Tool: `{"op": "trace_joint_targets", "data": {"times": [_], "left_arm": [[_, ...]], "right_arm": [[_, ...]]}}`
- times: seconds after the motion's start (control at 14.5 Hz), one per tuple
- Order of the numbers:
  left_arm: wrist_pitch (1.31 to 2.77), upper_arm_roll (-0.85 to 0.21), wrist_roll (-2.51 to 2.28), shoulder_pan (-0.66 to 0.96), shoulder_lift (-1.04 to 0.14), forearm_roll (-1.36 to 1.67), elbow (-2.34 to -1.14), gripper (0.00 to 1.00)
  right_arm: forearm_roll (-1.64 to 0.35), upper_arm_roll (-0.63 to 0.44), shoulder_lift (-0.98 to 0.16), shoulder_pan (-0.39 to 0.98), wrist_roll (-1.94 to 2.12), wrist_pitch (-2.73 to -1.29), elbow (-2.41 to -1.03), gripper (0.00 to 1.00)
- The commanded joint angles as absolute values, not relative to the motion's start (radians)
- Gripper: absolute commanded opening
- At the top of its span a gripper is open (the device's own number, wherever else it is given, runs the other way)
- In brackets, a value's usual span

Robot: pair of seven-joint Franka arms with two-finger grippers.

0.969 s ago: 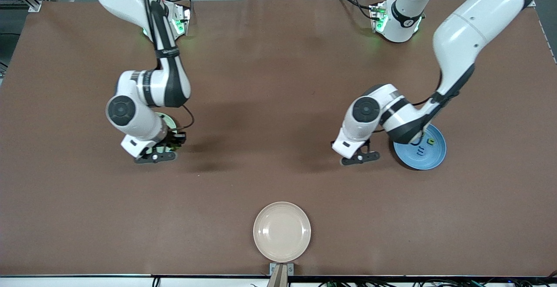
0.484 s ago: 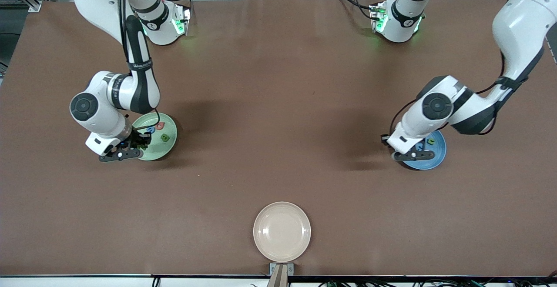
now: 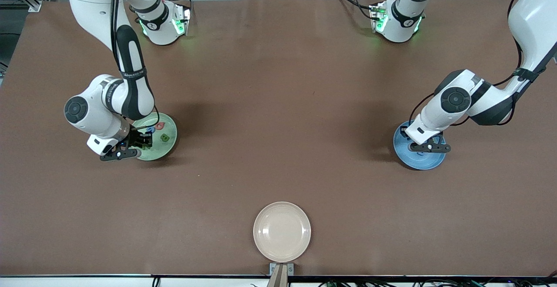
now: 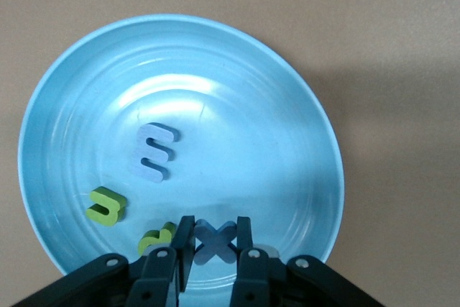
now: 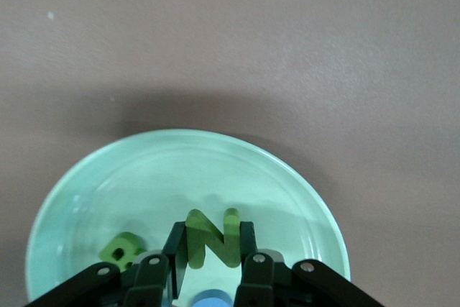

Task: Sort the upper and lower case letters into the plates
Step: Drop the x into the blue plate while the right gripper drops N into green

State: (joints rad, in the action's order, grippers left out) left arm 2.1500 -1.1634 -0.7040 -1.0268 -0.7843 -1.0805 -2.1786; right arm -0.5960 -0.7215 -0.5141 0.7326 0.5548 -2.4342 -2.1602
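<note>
Now – left claw point(image 4: 214, 244) pinches chunky x point(image 4: 214, 241) | right claw point(image 5: 210, 253) chunky N point(image 5: 212, 239)

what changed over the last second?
Both arms swung outward. The left gripper, shut on the blue x, moved over the blue plate. The right gripper, shut on the green N, moved over the mint plate. Neither let go. The plates, including the cream plate, stayed put.

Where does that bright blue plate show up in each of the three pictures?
Front view: blue plate toward the left arm's end of the table, partly under the left tool.
Left wrist view: blue plate fills most of the picture, letters in it.
Right wrist view: not in it.
Shared landmark: the left tool over the plate.
</note>
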Motion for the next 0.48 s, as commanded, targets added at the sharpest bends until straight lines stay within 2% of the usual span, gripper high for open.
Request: {"op": "trace_joint_targets", "data": {"times": [0.0, 0.21, 0.28, 0.35, 0.42], "left_arm": [[2.163, -1.173, -0.703, -1.037, -0.782, -1.114, -2.195, 0.13], [2.190, -1.157, -0.703, -1.035, -0.795, -1.132, -2.195, 0.16], [2.206, -1.143, -0.703, -1.029, -0.796, -1.137, -2.195, 0.16], [2.215, -1.137, -0.701, -1.028, -0.798, -1.143, -2.194, 0.16], [2.220, -1.132, -0.701, -1.028, -0.798, -1.146, -2.194, 0.16]], "right_arm": [[-0.627, -0.698, -0.511, 0.716, 0.584, -2.439, -2.169, 0.00], [-0.627, -0.684, -0.517, 0.713, 0.583, -2.436, -2.171, 0.01], [-0.627, -0.683, -0.518, 0.715, 0.583, -2.430, -2.172, 0.04], [-0.627, -0.684, -0.518, 0.715, 0.583, -2.422, -2.172, 0.22], [-0.627, -0.684, -0.517, 0.715, 0.583, -2.415, -2.171, 0.78]]}}
